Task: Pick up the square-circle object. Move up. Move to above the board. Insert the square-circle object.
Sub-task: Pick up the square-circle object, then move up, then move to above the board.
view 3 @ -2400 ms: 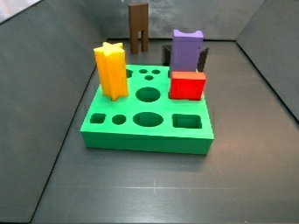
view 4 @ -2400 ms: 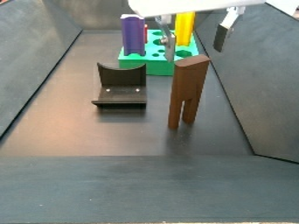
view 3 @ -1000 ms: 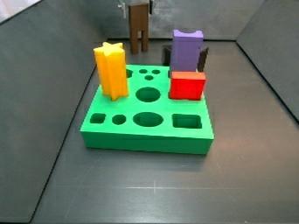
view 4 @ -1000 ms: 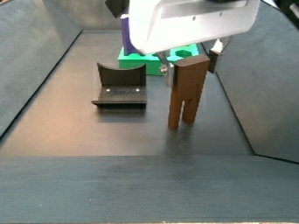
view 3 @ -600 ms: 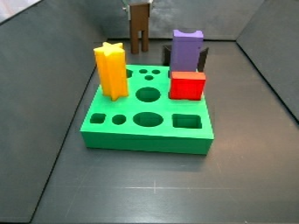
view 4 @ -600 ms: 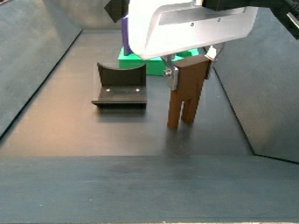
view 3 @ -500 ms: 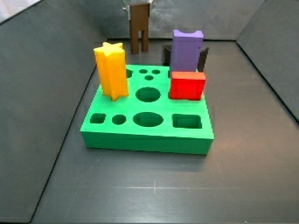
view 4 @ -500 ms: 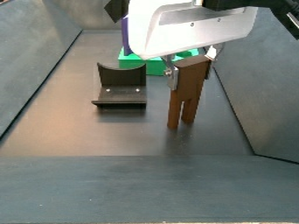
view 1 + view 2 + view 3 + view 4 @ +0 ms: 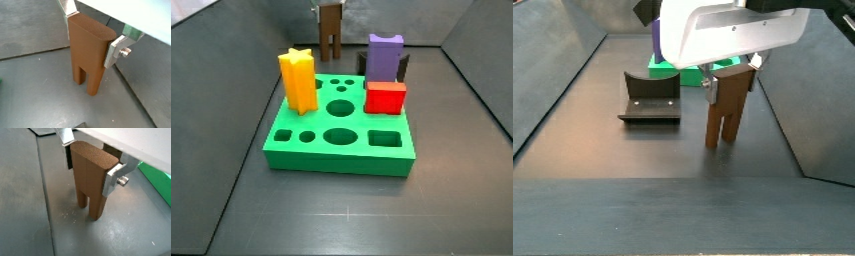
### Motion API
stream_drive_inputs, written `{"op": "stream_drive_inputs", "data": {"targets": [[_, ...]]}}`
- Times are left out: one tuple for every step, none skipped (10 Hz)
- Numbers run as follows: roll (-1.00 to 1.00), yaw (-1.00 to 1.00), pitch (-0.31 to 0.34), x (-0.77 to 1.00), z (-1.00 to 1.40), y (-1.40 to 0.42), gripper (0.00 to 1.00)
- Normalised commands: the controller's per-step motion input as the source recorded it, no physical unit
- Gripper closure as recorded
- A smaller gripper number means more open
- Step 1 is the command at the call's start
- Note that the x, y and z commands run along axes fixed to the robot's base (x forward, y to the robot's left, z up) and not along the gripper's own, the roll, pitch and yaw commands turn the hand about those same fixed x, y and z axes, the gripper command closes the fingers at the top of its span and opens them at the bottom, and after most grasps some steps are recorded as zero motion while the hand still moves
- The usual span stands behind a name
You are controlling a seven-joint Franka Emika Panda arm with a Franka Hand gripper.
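Wrist views: gripper (image 9: 90,32) has come down since a second ago, silver fingers (image 9: 117,49) now flanking the square-circle object (image 9: 89,52) upright on the floor, well apart from the board (image 9: 341,140); gripper has closed on it.

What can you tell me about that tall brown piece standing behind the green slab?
The square-circle object is a matte dark-brown block: a flat slab top that splits into two long legs. It stands upright on the grey floor, apart from the board. The gripper straddles its top, a silver finger against each side.
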Motion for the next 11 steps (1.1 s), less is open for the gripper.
{"op": "stream_drive_inputs", "data": {"targets": [[0.0,0.0,0.0,0.0,0.0,0.0,1.0],[0.0,0.0,0.0,0.0,0.0,0.0,1.0],[0.0,0.0,0.0,0.0,0.0,0.0,1.0],[0.0,0.0,0.0,0.0,0.0,0.0,1.0],[0.0,0.0,0.0,0.0,0.83,0.0,1.0],[-0.01,0.01,0.006,-0.02,0.82,-0.04,1.0],[0.01,0.0,0.013,-0.04,0.69,-0.04,1.0],[0.02,0.0,0.017,-0.04,0.59,-0.03,1.0],[0.04,0.0,0.031,-0.03,0.38,-0.01,1.0],[0.05,0.0,0.045,-0.02,0.21,0.0,1.0],[0.05,0.23,-0.447,-0.3,1.0,-0.09,1.0]]}}
